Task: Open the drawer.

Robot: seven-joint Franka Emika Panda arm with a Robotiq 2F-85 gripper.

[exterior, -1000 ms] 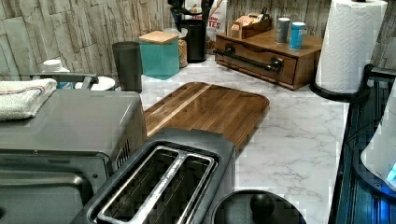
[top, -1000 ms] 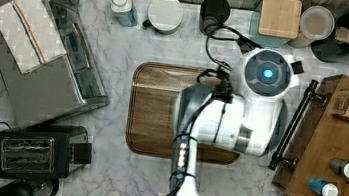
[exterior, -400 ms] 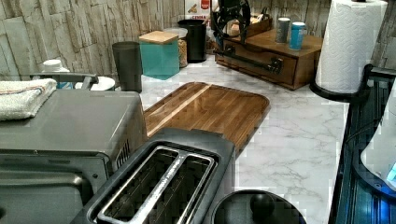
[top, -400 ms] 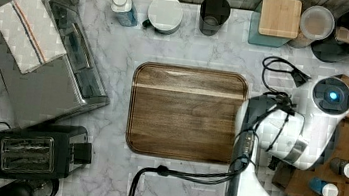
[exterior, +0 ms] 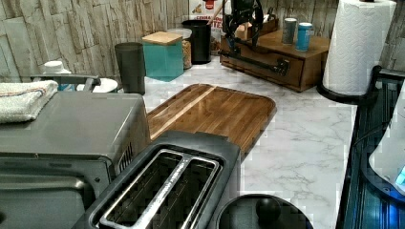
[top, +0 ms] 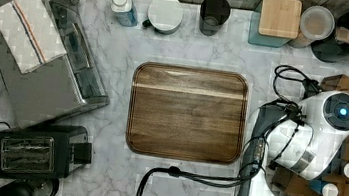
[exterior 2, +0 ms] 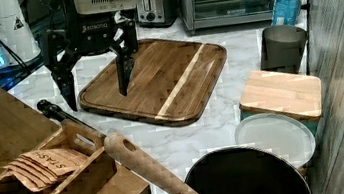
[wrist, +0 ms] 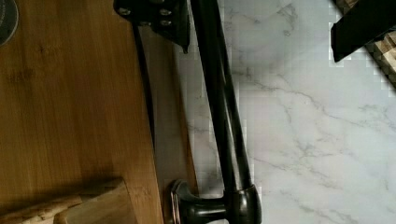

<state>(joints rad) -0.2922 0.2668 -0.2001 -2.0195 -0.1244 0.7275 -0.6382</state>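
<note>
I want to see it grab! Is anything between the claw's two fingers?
Not yet. In the wrist view the drawer's black bar handle runs below the open claw's fingers, over bare marble counter.

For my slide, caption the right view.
Open gripper poised above the drawer's handle, cutting board behind.

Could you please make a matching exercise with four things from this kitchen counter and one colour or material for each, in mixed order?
Things:
1. drawer handle
2. cutting board
3. paper towel roll
4. square container

Descriptions:
A. white
B. teal with a wooden lid
C. black metal bar
D. dark brown wood with a lighter stripe

Pairs: 1-C, 2-D, 3-A, 4-B
</note>
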